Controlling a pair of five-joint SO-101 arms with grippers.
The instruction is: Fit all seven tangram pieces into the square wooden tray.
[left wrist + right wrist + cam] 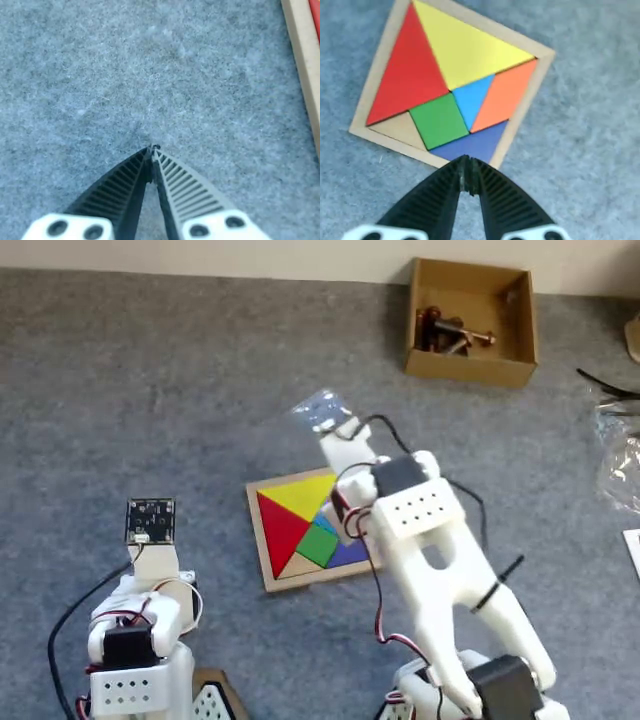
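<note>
The square wooden tray lies mid-table on the grey carpet. It holds a red triangle, a yellow triangle, a light blue triangle, an orange parallelogram, a green square and a purple triangle. A bare triangular patch of tray floor shows beside the green square. My right gripper is shut, empty, above the tray's rim by the purple triangle. The right arm covers the tray's right side. My left gripper is shut over bare carpet, with the tray's rim off to one side.
A cardboard box with brown objects stands at the back right. Clear plastic and black cables lie at the right edge. The left arm sits folded at the front left. Open carpet stretches across the back left.
</note>
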